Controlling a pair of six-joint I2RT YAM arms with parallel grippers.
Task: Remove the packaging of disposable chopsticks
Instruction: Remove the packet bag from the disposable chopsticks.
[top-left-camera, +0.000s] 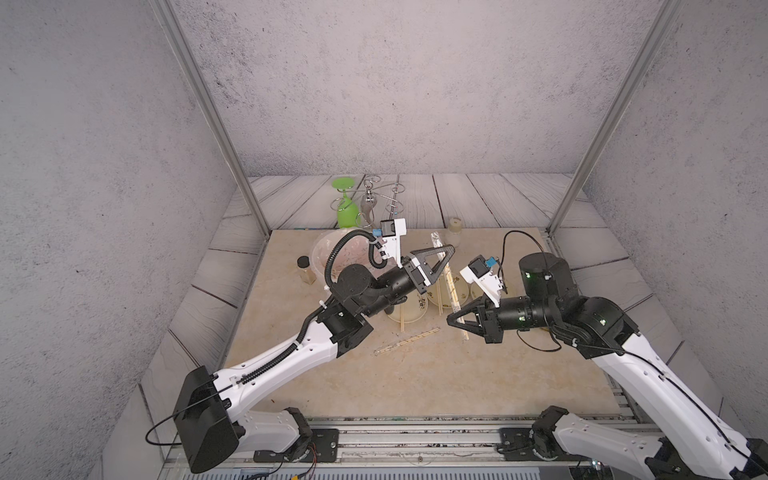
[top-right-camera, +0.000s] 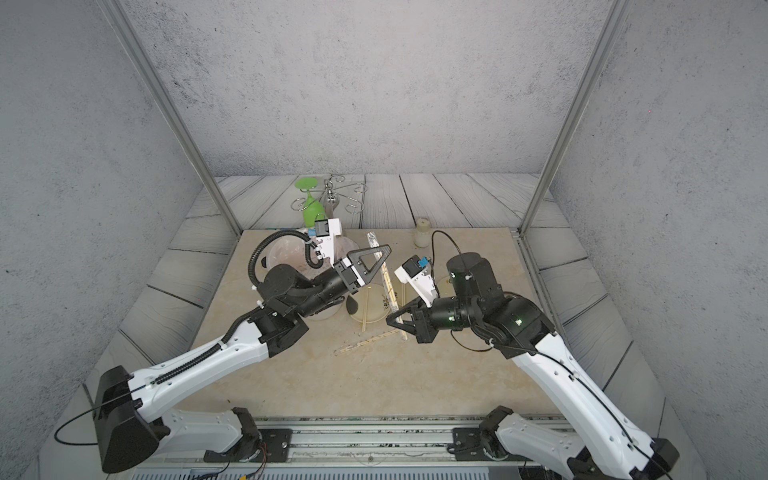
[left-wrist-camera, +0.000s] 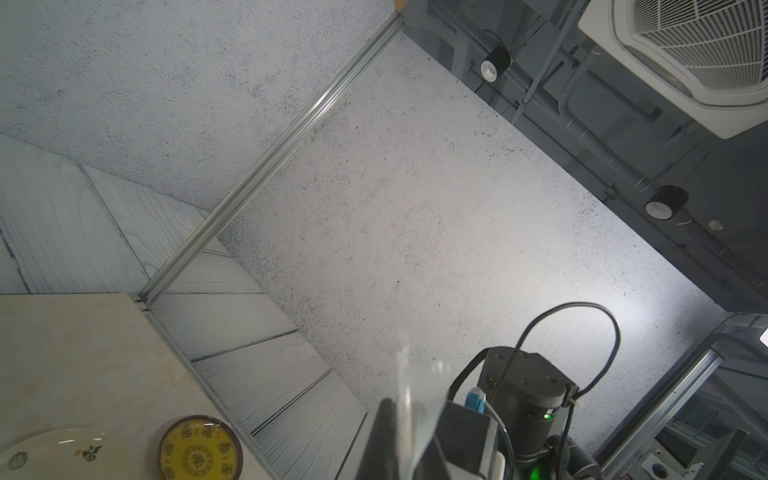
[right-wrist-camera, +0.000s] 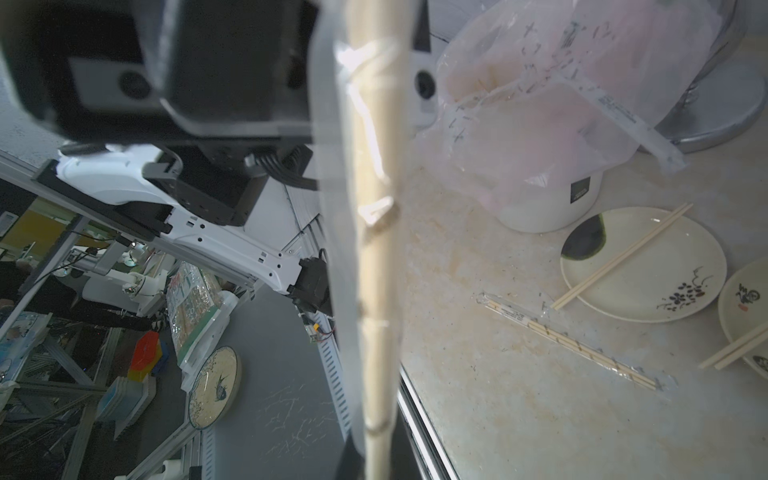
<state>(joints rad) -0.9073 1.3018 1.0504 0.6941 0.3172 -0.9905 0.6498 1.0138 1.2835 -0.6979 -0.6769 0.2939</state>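
Above the table (top-left-camera: 415, 386), I am holding one sleeve (top-left-camera: 451, 291) between my two grippers. My left gripper (top-left-camera: 449, 250) is pinching it toward its far end and my right gripper (top-left-camera: 449, 321) is pinching it toward its near end, both sets of jaws squeezing narrow on the plastic. Chopsticks (right-wrist-camera: 376, 249) are showing through it in the right wrist view. Below, a plate (right-wrist-camera: 648, 291) is carrying a bare pair (right-wrist-camera: 623, 255) laid across it, and a dish (right-wrist-camera: 737, 322) just beside it is carrying a second pair (right-wrist-camera: 735, 349). A second sleeve (right-wrist-camera: 573, 340), sticks inside, is lying flat on the table near the plate. Next to the plate a white bin (right-wrist-camera: 548, 208) is wearing a pinkish bag (right-wrist-camera: 540, 104), and a third sleeve (right-wrist-camera: 619, 112) is draping down the bag's side. A black-lidded jar (top-left-camera: 306, 272) holding something yellowish is standing beside the bin, and a pale jar (top-left-camera: 455, 230) is standing at the table's far edge.
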